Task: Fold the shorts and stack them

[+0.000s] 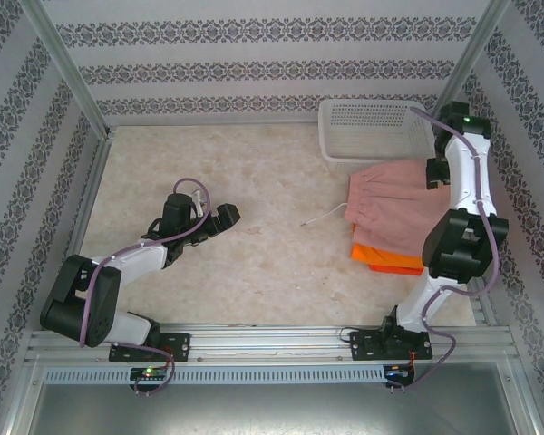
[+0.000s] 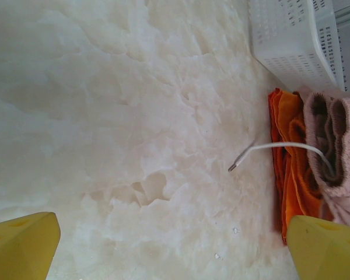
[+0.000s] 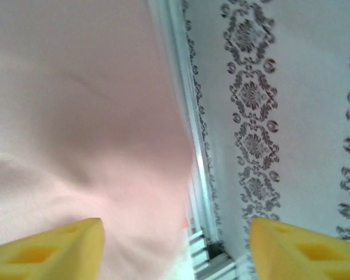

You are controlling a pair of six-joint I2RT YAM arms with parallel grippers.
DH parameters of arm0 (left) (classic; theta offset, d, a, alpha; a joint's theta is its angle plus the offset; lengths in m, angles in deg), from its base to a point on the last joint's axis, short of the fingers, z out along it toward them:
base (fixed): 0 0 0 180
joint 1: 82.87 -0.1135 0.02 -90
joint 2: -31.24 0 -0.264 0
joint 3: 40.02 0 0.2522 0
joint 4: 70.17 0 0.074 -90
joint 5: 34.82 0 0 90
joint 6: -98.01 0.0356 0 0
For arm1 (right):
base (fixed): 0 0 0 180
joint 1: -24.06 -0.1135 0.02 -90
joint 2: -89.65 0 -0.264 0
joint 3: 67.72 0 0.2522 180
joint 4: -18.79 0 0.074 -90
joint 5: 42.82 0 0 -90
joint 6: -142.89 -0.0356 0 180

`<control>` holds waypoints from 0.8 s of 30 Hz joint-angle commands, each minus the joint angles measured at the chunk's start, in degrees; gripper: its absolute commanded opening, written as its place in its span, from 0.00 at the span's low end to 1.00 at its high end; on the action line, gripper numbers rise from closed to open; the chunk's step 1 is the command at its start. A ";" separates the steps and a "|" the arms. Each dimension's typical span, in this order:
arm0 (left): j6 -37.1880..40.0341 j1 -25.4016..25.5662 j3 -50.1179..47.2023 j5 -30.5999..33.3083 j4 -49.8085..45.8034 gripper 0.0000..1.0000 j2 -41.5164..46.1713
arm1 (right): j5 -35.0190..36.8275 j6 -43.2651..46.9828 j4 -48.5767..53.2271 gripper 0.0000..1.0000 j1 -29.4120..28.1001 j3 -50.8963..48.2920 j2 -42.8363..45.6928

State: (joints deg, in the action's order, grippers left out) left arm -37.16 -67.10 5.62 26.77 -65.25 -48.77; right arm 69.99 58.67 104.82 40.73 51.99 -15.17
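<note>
Right tool [image 3: 175,228] overhangs pink shorts [image 1: 390,204] topping orange shorts [image 1: 385,259].

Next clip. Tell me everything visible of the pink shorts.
The pink shorts are dusty pink soft cloth, folded into a rough rectangle and lying flat on the right side of the table. The gathered elastic waist faces left, and a thin white drawstring trails from it onto the bare table. They rest on folded orange shorts, which stick out at the near side. The white basket sits just behind. The right arm hides their right edge.
</note>
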 commanded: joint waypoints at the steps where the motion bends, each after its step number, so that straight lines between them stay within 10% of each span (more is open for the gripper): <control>1: 1.33 0.48 1.00 0.44 -0.78 1.00 0.42 | -9.27 -6.32 -2.77 0.84 1.99 2.95 3.95; 10: 0.61 0.48 0.20 0.53 1.60 1.00 -0.25 | -67.95 -36.28 -40.74 0.98 -0.12 -28.42 26.20; 16: 1.08 0.45 0.16 0.48 1.70 1.00 -0.02 | -68.89 -37.14 -43.93 0.98 -8.88 -38.90 27.78; 24: 1.05 0.42 -0.10 0.28 2.74 1.00 -0.04 | -63.06 -36.55 -51.12 0.98 -3.85 -58.25 25.15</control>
State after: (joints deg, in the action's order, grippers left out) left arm -37.18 -67.10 5.60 26.95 -65.10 -48.77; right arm 5.90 23.00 58.40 34.43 -1.78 11.96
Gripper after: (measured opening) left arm 0.999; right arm 0.978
